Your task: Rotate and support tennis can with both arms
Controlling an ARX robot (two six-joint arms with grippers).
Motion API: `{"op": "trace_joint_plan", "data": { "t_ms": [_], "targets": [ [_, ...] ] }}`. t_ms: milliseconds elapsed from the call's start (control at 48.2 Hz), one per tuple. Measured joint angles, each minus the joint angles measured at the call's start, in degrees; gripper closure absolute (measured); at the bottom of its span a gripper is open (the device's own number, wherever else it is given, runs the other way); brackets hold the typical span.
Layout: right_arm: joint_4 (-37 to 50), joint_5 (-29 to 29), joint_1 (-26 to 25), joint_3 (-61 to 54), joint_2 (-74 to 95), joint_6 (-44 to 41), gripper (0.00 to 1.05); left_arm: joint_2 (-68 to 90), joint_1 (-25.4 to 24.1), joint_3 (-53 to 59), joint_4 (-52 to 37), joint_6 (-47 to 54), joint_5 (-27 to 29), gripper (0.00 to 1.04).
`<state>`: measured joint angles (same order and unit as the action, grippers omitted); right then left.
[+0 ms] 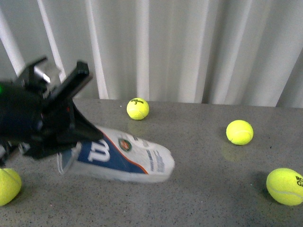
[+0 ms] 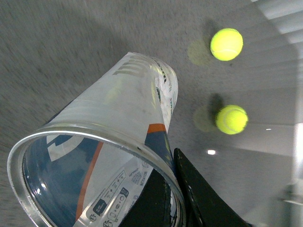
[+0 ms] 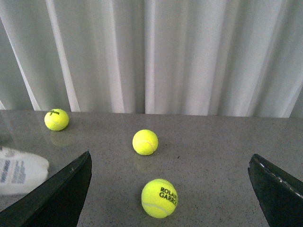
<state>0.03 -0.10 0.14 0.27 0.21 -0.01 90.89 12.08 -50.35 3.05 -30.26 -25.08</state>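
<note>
The tennis can point(image 1: 125, 156), a clear tube with a white-and-navy "W" label and orange stripe, is held tilted above the grey table at the left. My left gripper point(image 1: 71, 142) is shut on its open end, one jaw inside the rim and one outside, as the left wrist view shows at the metal rim point(image 2: 173, 182). The can's closed end points right and shows in the right wrist view point(image 3: 19, 170). My right gripper point(image 3: 170, 198) is open and empty, off to the right of the can; it is out of the front view.
Yellow tennis balls lie on the grey table point(image 1: 203, 198): one at the back point(image 1: 138, 108), one right of centre point(image 1: 239, 132), one at the right edge point(image 1: 285, 186), one at the front left point(image 1: 7, 186). White curtains point(image 1: 189, 47) hang behind the table.
</note>
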Motion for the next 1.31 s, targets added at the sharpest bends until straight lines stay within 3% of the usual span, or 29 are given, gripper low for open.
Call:
{"op": "trace_joint_plan", "data": {
  "t_ms": [270, 539, 871, 1058, 1307],
  "targets": [
    [0.0, 0.0, 0.0, 0.0, 0.0, 0.02, 0.07, -0.76, 7.26, -22.08, 29.57, 30.8, 15.96, 1.01],
    [0.0, 0.0, 0.0, 0.0, 0.0, 0.02, 0.07, 4.96, 16.55, -34.32, 44.02, 47.23, 24.87, 1.01],
    [0.0, 0.0, 0.0, 0.0, 0.0, 0.02, 0.07, 12.17, 20.92, -37.0, 46.03, 48.04, 26.75, 1.01],
    [0.0, 0.0, 0.0, 0.0, 0.0, 0.02, 0.07, 17.09, 20.5, -37.13, 45.22, 48.11, 29.18, 1.01],
    [0.0, 0.0, 0.0, 0.0, 0.0, 0.02, 0.07, 18.58, 20.11, -38.77, 45.62, 48.17, 28.46, 1.01]
  ]
}}
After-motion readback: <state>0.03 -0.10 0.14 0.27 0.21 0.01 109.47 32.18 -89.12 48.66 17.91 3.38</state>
